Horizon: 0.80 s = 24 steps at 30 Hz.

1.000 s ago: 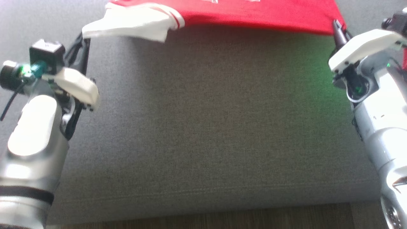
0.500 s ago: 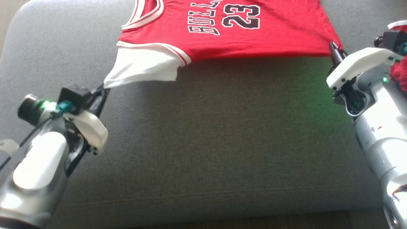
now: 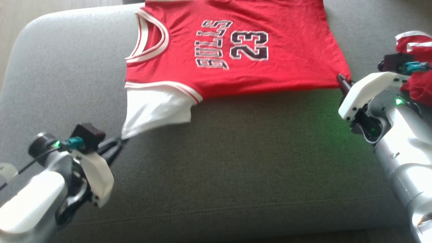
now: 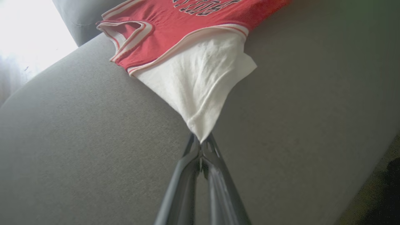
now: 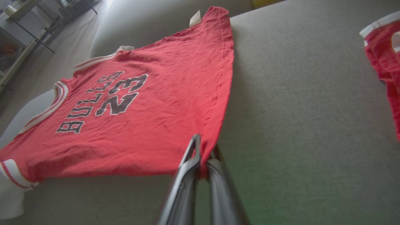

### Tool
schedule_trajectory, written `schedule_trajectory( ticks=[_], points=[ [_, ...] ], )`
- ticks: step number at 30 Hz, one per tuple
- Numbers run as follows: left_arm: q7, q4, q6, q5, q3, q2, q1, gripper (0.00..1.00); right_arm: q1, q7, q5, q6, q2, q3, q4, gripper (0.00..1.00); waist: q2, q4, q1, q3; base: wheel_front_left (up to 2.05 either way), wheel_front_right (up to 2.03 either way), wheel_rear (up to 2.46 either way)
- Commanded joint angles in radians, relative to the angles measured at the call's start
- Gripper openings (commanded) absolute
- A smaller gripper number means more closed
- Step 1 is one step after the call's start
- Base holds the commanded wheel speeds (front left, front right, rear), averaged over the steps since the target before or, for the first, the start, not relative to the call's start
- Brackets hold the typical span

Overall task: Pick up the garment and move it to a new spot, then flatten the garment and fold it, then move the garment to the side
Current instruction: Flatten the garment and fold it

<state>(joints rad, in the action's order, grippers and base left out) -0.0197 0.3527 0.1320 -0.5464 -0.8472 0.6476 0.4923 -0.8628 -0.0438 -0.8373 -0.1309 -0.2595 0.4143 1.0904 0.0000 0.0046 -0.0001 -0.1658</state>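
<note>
The garment (image 3: 236,50) is a red jersey with "BULLS 23" in black and a white sleeve (image 3: 155,111), spread on the grey cushion (image 3: 236,152). My left gripper (image 3: 119,140) is shut on the tip of the white sleeve (image 4: 200,93), pinched at the left gripper's fingertips (image 4: 201,140). At the right, my right gripper (image 3: 341,79) is shut on the jersey's red hem corner (image 5: 206,147). The jersey (image 5: 125,118) lies stretched between the two grips, its far edge reaching the cushion's back.
Another red garment with white trim (image 3: 416,67) lies at the cushion's right edge, behind my right wrist, and shows again as red cloth (image 5: 384,62). The cushion's rounded left corner (image 3: 30,33) drops off to the floor. Grey cushion lies bare in front of the jersey.
The head camera has tilted, bringing more of the jersey into view. Both grippers have drawn the jersey nearer across the cushion, still shut on sleeve and hem corner.
</note>
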Motion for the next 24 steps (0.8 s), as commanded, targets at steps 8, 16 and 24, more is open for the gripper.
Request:
schedule_trajectory(
  ticks=[8, 16, 24],
  points=[
    [0.086, -0.184, -0.001, -0.222, -0.119, 0.184, 0.002, 0.0, 0.059, -0.141, -0.035, 0.0, -0.066, 0.131, -0.098, 0.0, 0.0, -0.017, 0.0001, 0.062, 0.0, 0.0, 0.0],
    [0.101, -0.271, -0.001, -0.353, -0.199, 0.25, -0.014, 0.0, 0.123, -0.308, -0.082, 0.0, -0.15, 0.232, -0.184, 0.0, 0.0, -0.033, 0.0001, 0.101, 0.0, 0.0, 0.0],
    [0.14, -0.345, -0.001, -0.468, -0.27, 0.299, -0.025, 0.0, 0.173, -0.463, -0.135, 0.0, -0.217, 0.298, -0.281, 0.0, 0.0, -0.048, 0.0001, 0.125, 0.0, 0.0, 0.0]
  ],
)
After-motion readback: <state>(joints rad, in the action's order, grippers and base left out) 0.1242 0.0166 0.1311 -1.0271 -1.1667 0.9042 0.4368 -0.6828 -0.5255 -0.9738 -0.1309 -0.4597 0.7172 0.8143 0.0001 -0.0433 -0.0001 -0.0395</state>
